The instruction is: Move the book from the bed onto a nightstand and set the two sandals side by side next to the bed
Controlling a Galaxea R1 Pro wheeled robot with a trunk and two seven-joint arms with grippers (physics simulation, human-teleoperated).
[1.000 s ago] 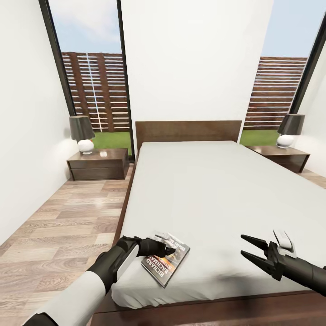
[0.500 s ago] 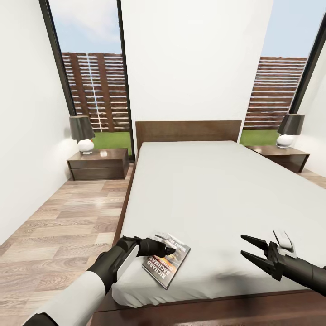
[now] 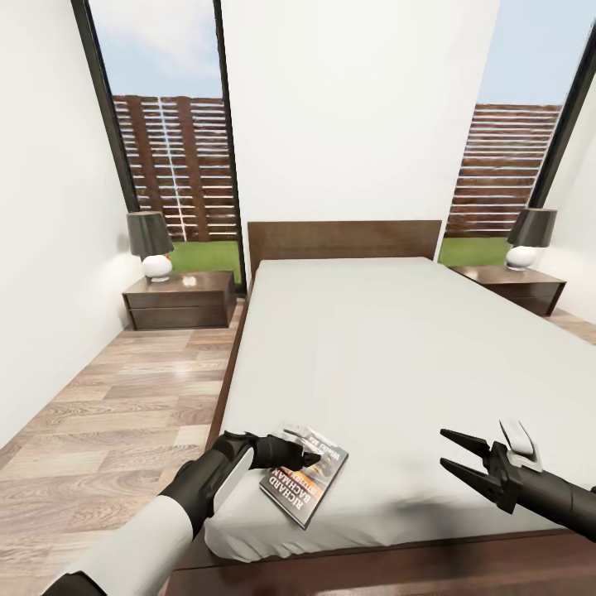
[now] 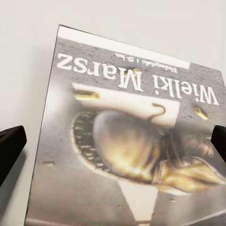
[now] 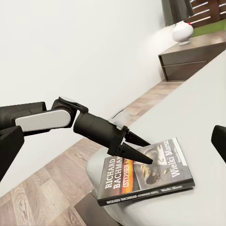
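The book lies face up on the pale mattress of the bed, at its near left corner. My left gripper hovers right over the cover, open, with its fingertips spread narrower than the book. Nothing is between the fingers. The right wrist view shows those fingers pointing down at the book, close to or touching its cover. My right gripper stands open over the near right part of the mattress, holding nothing. The sandals are out of view.
A dark nightstand with a lamp stands left of the headboard; a second nightstand with a lamp stands on the right. Wood-plank floor runs between the bed and the left wall. Tall windows flank the headboard.
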